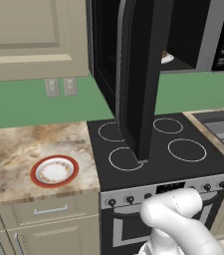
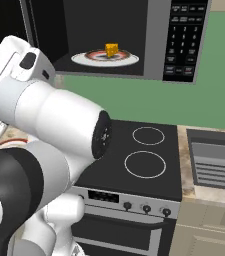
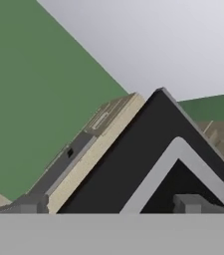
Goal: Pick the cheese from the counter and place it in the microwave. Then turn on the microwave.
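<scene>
The counter (image 1: 14,149) looks like polished marbled stone, and the stovetop (image 1: 183,164) is smooth, glossy black glass. The microwave (image 2: 154,45) has black casing with silvery metal-like trim, and the cheese (image 2: 112,49) looks matt and waxy.

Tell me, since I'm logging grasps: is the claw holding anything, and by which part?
Nothing is held. The claw is open, and the cheese already sits inside the microwave.

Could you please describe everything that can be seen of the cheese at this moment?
The cheese is a small orange-yellow wedge with pale spots that look like holes. It sits upright near the middle of a white plate inside the microwave, whose door hangs open over the stove. Only the plate touches it.
</scene>
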Controlling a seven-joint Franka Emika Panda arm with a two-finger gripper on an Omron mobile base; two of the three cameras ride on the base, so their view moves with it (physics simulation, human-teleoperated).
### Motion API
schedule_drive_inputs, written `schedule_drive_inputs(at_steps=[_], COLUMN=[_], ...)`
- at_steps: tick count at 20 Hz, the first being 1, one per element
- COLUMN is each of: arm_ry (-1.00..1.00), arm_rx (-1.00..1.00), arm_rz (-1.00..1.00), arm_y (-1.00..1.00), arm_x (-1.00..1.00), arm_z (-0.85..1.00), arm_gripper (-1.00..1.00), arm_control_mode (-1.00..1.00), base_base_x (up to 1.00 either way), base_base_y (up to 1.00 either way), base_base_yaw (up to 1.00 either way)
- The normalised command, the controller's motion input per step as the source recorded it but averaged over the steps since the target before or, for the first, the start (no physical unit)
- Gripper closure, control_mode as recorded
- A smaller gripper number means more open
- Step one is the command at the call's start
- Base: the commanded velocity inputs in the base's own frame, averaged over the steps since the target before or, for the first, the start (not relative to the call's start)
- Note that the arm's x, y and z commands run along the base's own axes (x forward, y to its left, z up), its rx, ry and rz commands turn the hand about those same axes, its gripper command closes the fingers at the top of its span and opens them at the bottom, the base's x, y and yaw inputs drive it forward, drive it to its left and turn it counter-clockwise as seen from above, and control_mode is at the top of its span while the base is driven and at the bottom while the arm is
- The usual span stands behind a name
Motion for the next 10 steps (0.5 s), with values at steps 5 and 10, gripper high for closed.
schedule_drive_inputs(at_steps=[5, 10], arm_ry=[0.00, 0.00], arm_rx=[0.00, 0.00], arm_rz=[0.09, 0.08], arm_y=[0.20, 0.23], arm_x=[-0.27, -0.26], arm_z=[0.00, 0.00], arm_gripper=[-1.00, -1.00], arm_control_mode=[-1.00, -1.00], base_base_x=[0.00, 0.00], base_base_y=[0.00, 0.00], base_base_yaw=[0.00, 0.00])
